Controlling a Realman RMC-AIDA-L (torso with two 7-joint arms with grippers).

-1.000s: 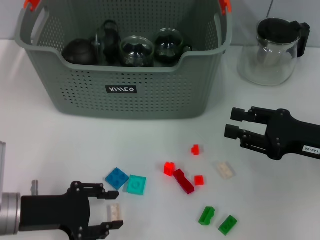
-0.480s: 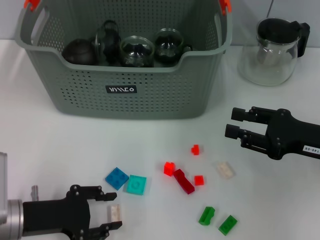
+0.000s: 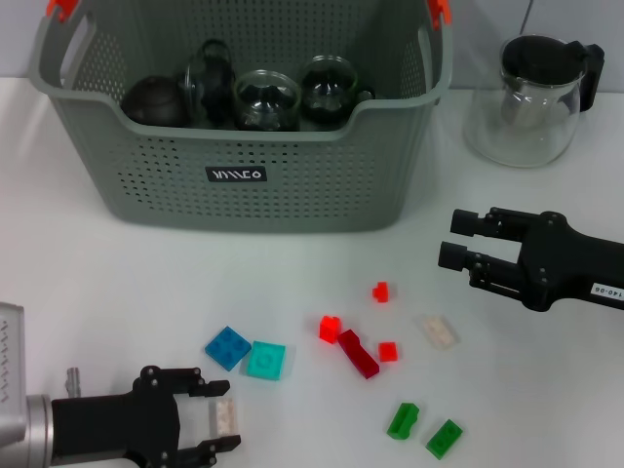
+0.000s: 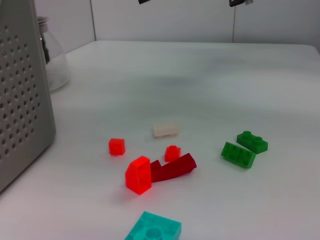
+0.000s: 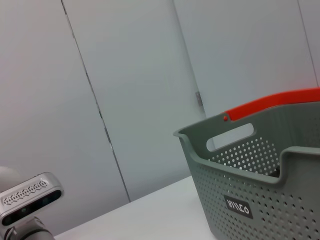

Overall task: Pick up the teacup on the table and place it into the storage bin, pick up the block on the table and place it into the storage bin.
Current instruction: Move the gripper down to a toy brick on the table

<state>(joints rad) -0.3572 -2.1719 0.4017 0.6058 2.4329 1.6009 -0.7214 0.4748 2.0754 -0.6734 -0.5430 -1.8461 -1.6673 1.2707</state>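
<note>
Down at the near-left corner of the desk [image 3: 117, 283], our left tool [image 3: 226, 418] lies low with its two fingers spread wide either side of a pale cream block [image 3: 225, 416]; we cannot tell whether the fingers touch it. Just beyond that block sit a blue plate block [image 3: 227, 347] and a teal plate block [image 3: 265, 360], touching each other.

Our right tool [image 3: 454, 240] hovers over the right side of the desk, fingers parted and holding nothing, pointing toward the storage bin [image 3: 244, 175]. The bin stands at the far side of the desk, its black label facing us and orange clips at the handles. Inside it we see several dark and clear glass vessels packed side by side [image 3: 263, 97]; which of them is a teacup we cannot tell. To the right of the bin, apart from it, stands a glass pitcher with a black lid and handle [image 3: 531, 97].

Between the two tools the loose blocks lie scattered: a small red block [image 3: 380, 291], a red block [image 3: 331, 328] touching a dark red bar [image 3: 358, 353], another small red one [image 3: 388, 351], a second cream block [image 3: 439, 331], and two green blocks [image 3: 424, 429] nearest us.
</note>
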